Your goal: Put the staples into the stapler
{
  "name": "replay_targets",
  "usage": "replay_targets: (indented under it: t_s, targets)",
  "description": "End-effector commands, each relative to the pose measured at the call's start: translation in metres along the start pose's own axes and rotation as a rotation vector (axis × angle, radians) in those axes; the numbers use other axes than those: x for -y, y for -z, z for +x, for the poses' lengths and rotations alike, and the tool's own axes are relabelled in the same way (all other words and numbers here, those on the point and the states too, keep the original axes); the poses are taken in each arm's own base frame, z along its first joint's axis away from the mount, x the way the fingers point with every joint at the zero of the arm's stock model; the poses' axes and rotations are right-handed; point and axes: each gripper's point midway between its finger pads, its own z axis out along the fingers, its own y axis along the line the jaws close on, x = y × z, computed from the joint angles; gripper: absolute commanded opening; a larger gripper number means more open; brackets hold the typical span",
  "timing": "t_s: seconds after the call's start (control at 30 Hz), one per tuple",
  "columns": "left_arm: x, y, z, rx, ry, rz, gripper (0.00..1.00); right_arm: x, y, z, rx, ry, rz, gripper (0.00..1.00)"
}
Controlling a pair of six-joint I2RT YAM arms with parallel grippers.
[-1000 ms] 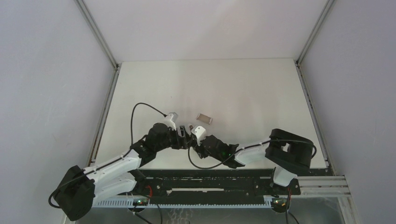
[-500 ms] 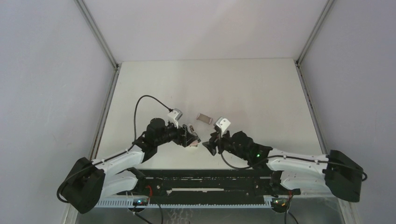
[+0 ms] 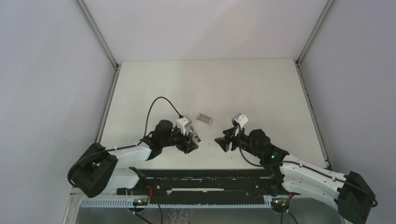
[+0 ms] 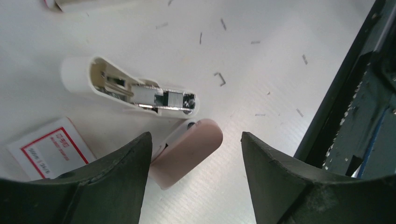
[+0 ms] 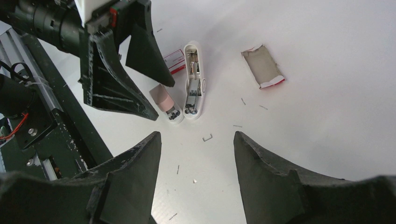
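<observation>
The stapler lies open on the white table. Its white body with the metal magazine [image 4: 140,95] faces up, with what looks like a staple strip at its front end. Its pink lid [image 4: 187,151] is folded out beside it. It also shows in the right wrist view [image 5: 193,86] and the top view [image 3: 196,137]. My left gripper [image 4: 195,140] is open and empty, its jaws standing either side of the pink lid. My right gripper [image 5: 197,137] is open and empty, a short way right of the stapler, and shows in the top view [image 3: 222,142].
A red-and-white staple box [image 4: 51,149] lies by the stapler. Its grey inner tray [image 5: 264,66] lies apart, further back, also in the top view [image 3: 204,118]. Loose staples [image 5: 207,137] are scattered on the table. The black base rail [image 3: 205,175] runs along the near edge.
My right gripper has pulled back to the right, away from the stapler. My left gripper has shifted right and now stands open over the stapler.
</observation>
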Motion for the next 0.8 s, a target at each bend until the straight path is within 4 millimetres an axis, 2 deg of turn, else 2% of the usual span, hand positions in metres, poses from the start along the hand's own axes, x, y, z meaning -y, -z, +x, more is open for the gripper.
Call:
replay_targets:
  t_s: [0.0, 0.07, 0.17, 0.27, 0.33, 0.4, 0.47, 0.77]
  targets:
    - [0.000, -0.009, -0.001, -0.038, -0.045, -0.036, 0.70, -0.005, 0.001, -0.008, 0.031, -0.027, -0.033, 0.58]
    - [0.000, -0.011, 0.005, -0.055, -0.034, -0.056, 0.64, -0.004, 0.001, -0.009, 0.036, -0.029, -0.035, 0.58]
    - [0.001, -0.015, 0.007, -0.064, -0.009, -0.102, 0.47, -0.003, 0.002, -0.009, 0.042, -0.034, -0.032, 0.58]
    - [0.009, -0.020, 0.012, -0.084, 0.000, -0.149, 0.45, 0.000, 0.003, -0.008, 0.044, -0.039, -0.025, 0.57]
    - [0.011, -0.022, 0.018, -0.100, 0.010, -0.185, 0.49, 0.002, 0.003, -0.007, 0.044, -0.044, -0.015, 0.57]
    - [0.010, -0.023, 0.024, -0.106, 0.030, -0.216, 0.60, 0.004, 0.003, -0.007, 0.044, -0.048, -0.006, 0.58]
    - [0.009, -0.022, 0.030, -0.111, 0.042, -0.238, 0.66, 0.005, 0.003, -0.007, 0.044, -0.053, -0.002, 0.58]
    - [0.014, -0.021, 0.044, -0.155, 0.016, -0.272, 0.73, 0.018, 0.002, -0.007, 0.053, -0.143, 0.040, 0.59]
